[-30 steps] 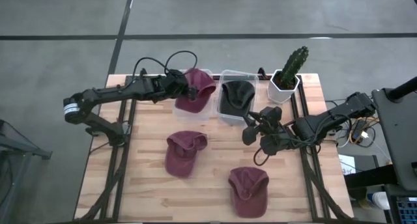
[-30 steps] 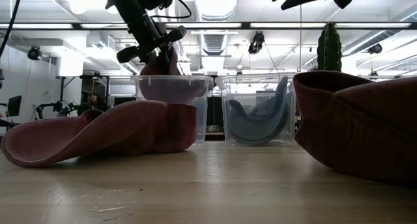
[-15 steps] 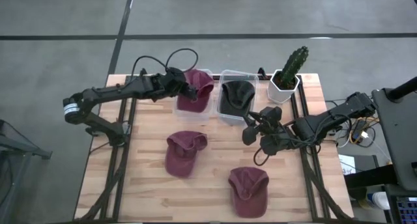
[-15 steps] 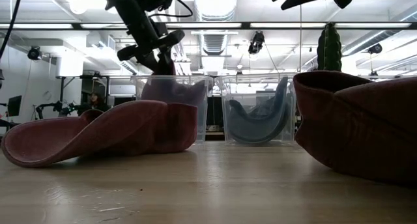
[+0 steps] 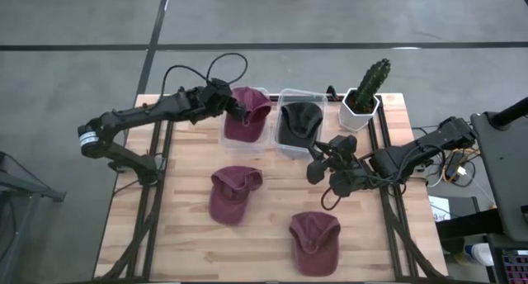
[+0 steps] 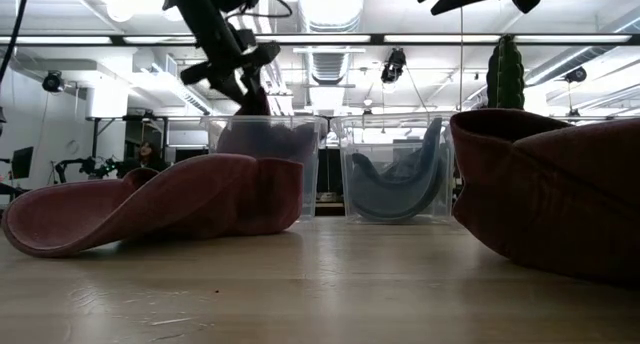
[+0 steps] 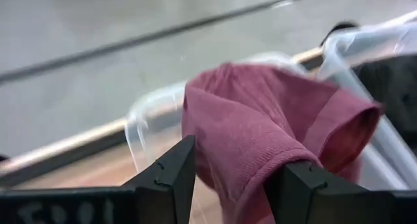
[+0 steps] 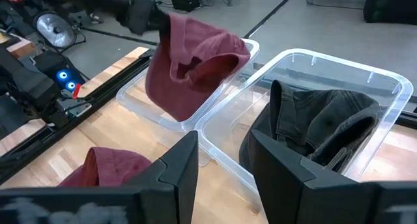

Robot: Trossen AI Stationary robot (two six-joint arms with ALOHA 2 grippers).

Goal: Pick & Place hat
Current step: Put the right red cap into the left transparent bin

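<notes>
A maroon hat [image 5: 250, 117] lies in the left clear bin [image 5: 224, 137], its crown reaching above the far-left rim; it also shows in the right wrist view [image 8: 189, 61]. My left gripper [image 5: 229, 105] hovers open at that corner, and the hat's cloth [image 7: 260, 120] shows between its fingers [image 7: 238, 165]. My right gripper [image 5: 318, 170] waits open over the table, near the right bin, with nothing between its fingers [image 8: 223, 136]. My left gripper comes at the maroon hat's raised edge [image 7: 251, 185] slanting down from the table's far left. The cloth lies against one finger [image 7: 300, 185], while a gap shows beside the other. Whether it really touches, I cannot tell.
The right clear bin [image 5: 285, 94] holds a black hat [image 5: 299, 123]. Two more maroon hats lie on the table, one at the middle [image 5: 233, 193] and one near the front [image 5: 315, 239]. A potted cactus [image 5: 367, 90] stands at the far right corner.
The maroon hat, which showed above the bin's rim, has sunk lower into the left bin. My left gripper has moved up and toward the table's far-left corner.
</notes>
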